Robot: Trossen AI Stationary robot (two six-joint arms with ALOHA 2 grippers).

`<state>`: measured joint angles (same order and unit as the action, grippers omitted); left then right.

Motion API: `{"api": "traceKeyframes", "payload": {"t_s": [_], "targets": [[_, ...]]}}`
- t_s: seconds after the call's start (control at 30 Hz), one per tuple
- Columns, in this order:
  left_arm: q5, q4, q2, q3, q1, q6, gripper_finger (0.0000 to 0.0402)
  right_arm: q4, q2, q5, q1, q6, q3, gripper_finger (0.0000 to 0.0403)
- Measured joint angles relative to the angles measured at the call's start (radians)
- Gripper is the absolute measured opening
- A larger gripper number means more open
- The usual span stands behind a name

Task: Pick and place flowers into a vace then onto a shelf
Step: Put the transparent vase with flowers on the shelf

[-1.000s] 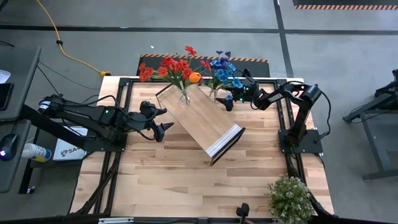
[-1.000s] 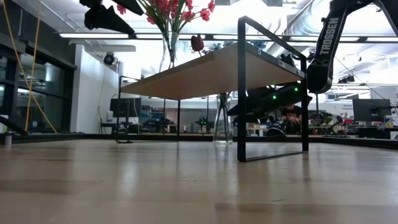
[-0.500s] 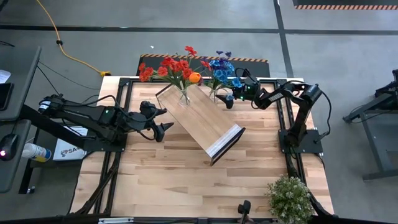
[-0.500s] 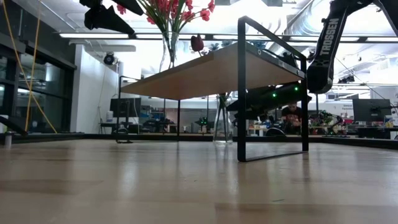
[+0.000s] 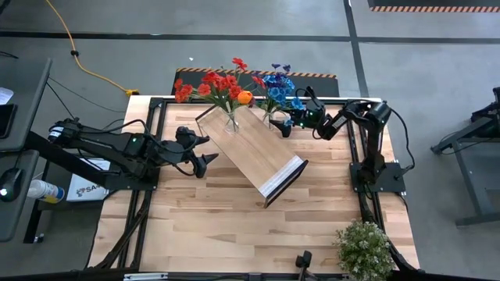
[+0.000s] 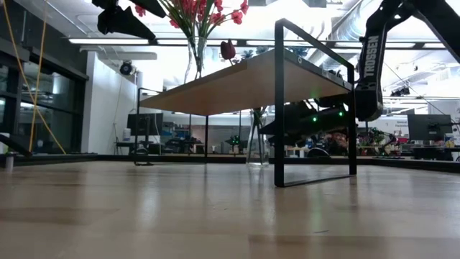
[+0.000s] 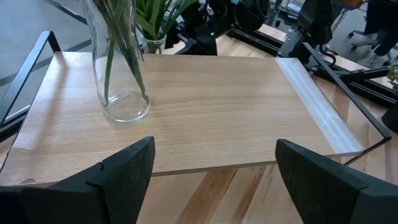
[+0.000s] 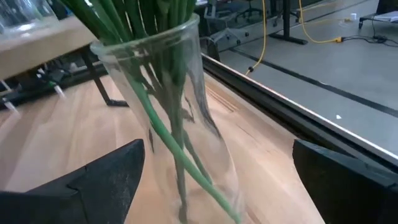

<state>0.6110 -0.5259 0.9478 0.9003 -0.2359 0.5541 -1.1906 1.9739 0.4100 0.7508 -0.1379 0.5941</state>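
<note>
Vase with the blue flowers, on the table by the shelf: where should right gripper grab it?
Probably the glass body below the rim, fingers either side. The vase stands upright between the open right gripper fingers; a level approach from the table's right edge stays under the blue flowers and off the shelf.

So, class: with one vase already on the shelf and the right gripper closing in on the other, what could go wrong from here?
1. The right gripper is open around a tall, narrow glass vase; a nudge could tip it.
2. The shelf stands right beside that vase, so lifting may clip its frame.
3. The vase on the shelf sits near a corner; a bump could topple it.
</note>
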Motion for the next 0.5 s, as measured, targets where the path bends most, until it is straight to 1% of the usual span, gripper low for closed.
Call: {"api": "traceKeyframes", "payload": {"t_s": [0.13, 0.2, 0.33, 0.5], "targets": [[0.006, 0.000, 0.000, 0.000, 0.000, -0.003, 0.0367, -0.094, 0.043, -0.001, 0.000, -0.027, 0.000, 0.0399], [0.006, 0.000, 0.000, 0.000, 0.000, -0.002, 0.0367, -0.112, 0.057, 0.008, 0.000, -0.028, 0.002, 0.0398], [0.008, 0.001, 0.000, 0.000, 0.000, -0.002, 0.0367, -0.109, 0.063, 0.022, 0.000, -0.021, 0.032, 0.0397], [0.009, 0.001, 0.000, 0.000, 0.000, 0.000, 0.0367, -0.055, 0.065, 0.073, 0.000, -0.018, 0.086, 0.0398]]}}
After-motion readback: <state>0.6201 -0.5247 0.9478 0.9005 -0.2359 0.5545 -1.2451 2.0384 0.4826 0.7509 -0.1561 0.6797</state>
